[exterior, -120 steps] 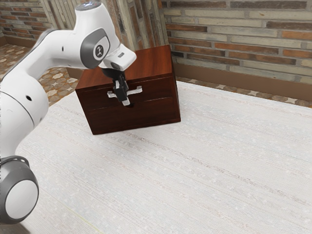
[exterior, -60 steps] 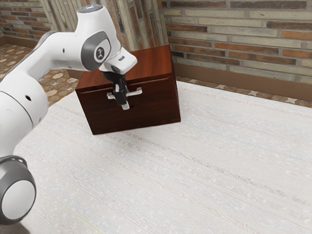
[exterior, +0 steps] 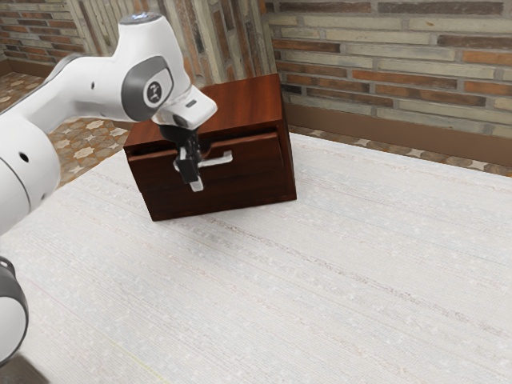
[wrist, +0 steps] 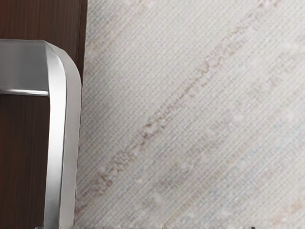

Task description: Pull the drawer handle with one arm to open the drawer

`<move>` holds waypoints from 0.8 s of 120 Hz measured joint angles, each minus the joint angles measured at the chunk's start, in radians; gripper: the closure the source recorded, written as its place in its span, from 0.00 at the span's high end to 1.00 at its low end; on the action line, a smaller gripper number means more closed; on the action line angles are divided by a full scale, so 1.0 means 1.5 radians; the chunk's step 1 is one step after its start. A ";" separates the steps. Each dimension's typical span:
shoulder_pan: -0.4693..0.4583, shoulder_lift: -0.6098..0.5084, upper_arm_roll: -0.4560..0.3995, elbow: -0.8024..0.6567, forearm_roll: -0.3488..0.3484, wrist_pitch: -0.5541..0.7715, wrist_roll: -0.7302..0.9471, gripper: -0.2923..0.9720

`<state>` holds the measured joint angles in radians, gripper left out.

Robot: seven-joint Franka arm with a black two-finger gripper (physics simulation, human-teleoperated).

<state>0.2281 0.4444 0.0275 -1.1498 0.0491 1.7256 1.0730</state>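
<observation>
A dark wooden drawer cabinet (exterior: 248, 100) stands at the back of the white table (exterior: 320, 272). Its upper drawer (exterior: 256, 154) sticks out a little from the cabinet's face. A silver bar handle (exterior: 218, 160) is fixed to the drawer front. My black gripper (exterior: 192, 168) hangs from above and is shut on the end of that handle nearer the exterior view's left. In the wrist view the handle (wrist: 62, 143) runs close under my hand, with the drawer front (wrist: 24, 167) behind it and the table (wrist: 200, 119) beyond.
A brick wall (exterior: 384, 48) runs behind the table, and a patterned tile floor (exterior: 88, 132) lies past the cabinet at the exterior view's left. Open table surface stretches in front of the cabinet and toward the exterior view's right.
The upper drawer has slid out a little from the cabinet. My gripper, still on the handle, has moved with it toward the exterior view's lower left.
</observation>
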 joint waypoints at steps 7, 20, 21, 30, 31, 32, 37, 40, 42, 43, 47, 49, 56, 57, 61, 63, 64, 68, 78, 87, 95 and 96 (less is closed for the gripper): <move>0.000 -0.011 0.000 -0.018 0.000 0.005 0.000 0.63; 0.000 -0.035 -0.003 -0.056 -0.001 0.019 -0.001 0.63; 0.000 -0.037 -0.003 -0.059 -0.001 0.020 -0.001 0.63; -0.001 -0.050 -0.004 -0.080 -0.003 0.029 -0.002 0.62; -0.001 -0.051 -0.004 -0.082 -0.003 0.030 -0.002 0.62; -0.001 -0.053 -0.005 -0.084 -0.003 0.031 -0.002 0.62; -0.001 -0.060 -0.005 -0.096 -0.004 0.036 -0.002 0.62; -0.001 -0.065 -0.006 -0.103 -0.004 0.039 -0.002 0.62; -0.001 -0.069 -0.006 -0.108 -0.004 0.041 -0.002 0.62; -0.001 -0.070 -0.006 -0.111 -0.005 0.042 -0.002 0.62; -0.002 -0.076 -0.006 -0.120 -0.005 0.046 -0.002 0.63; -0.002 -0.079 -0.006 -0.125 -0.005 0.048 -0.003 0.64; -0.003 -0.091 -0.008 -0.145 -0.005 0.055 -0.003 0.65; -0.003 -0.093 -0.008 -0.148 -0.005 0.056 -0.003 0.64; -0.003 -0.100 -0.008 -0.158 -0.005 0.060 -0.003 0.62; -0.004 -0.104 -0.008 -0.163 -0.005 0.061 -0.003 0.61; -0.004 -0.106 -0.008 -0.165 -0.005 0.062 -0.003 0.60; -0.005 -0.114 -0.008 -0.175 -0.005 0.065 -0.003 0.59; -0.007 -0.131 -0.009 -0.199 -0.005 0.071 -0.003 0.58; -0.007 -0.148 -0.010 -0.221 -0.004 0.078 -0.004 0.57; -0.007 -0.164 -0.012 -0.239 -0.004 0.084 -0.004 0.57; -0.007 -0.166 -0.013 -0.241 -0.004 0.085 -0.004 0.56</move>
<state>0.2175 0.1961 0.0086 -1.5117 0.0427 1.8526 1.0674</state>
